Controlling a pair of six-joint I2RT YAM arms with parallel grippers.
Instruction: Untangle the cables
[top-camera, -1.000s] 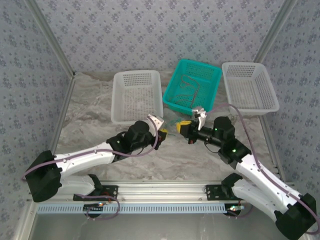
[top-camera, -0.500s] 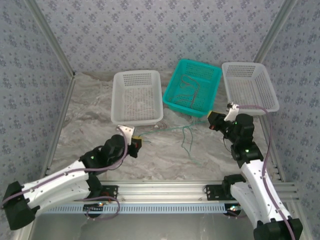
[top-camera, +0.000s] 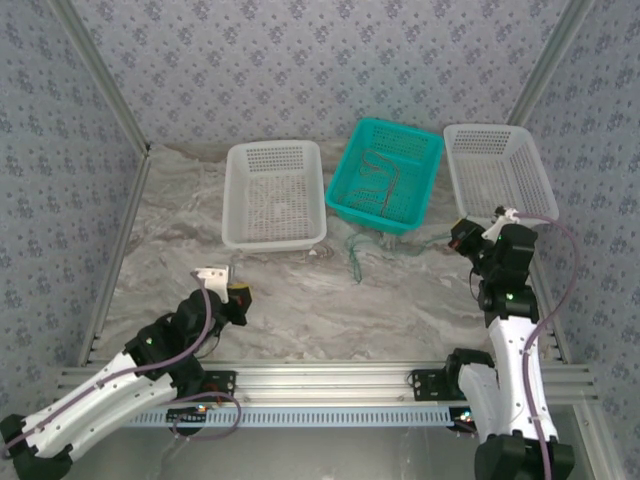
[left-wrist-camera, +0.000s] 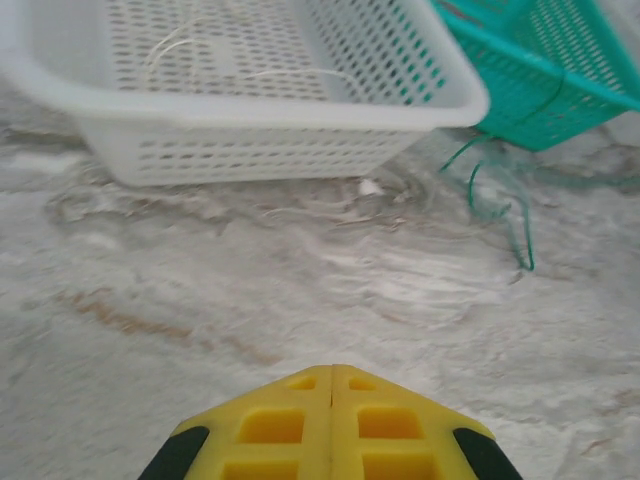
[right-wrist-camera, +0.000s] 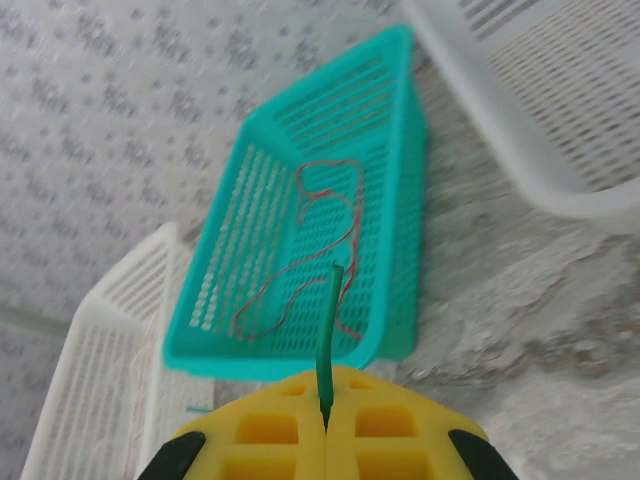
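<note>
Since a second ago my arms have drawn back and apart. My left gripper (top-camera: 240, 292) has gone to the near left and my right gripper (top-camera: 462, 238) to the far right, beside the right-hand white basket (top-camera: 497, 175). The green cable (top-camera: 354, 256), stretched between them half a second ago, now lies slack on the marbled table (top-camera: 160, 250), just in front of the teal basket (top-camera: 372, 214). From above, this thin wire makes a loose loop, then a wavy line running right to my right gripper. A red cable (top-camera: 386, 182) curls inside the teal basket. The left-hand white basket (top-camera: 275, 236) is perforated plastic, rectangular with rounded corners.

At my left wrist, the yellow pads (left-wrist-camera: 270, 425), moulded with square recesses, meet flush along their seam and hold nothing. Ahead, a pale cable (left-wrist-camera: 175, 45) lies as a fine curl on the white basket's holed floor. The green one sprawls on the veined stone by the teal basket's corner.

At my right wrist, the pads are pressed together on the green cable. Its end stands up from the seam as a short, straight stub. Beyond it the red wire snakes across the teal lattice floor, with white mesh baskets on either side.
</note>
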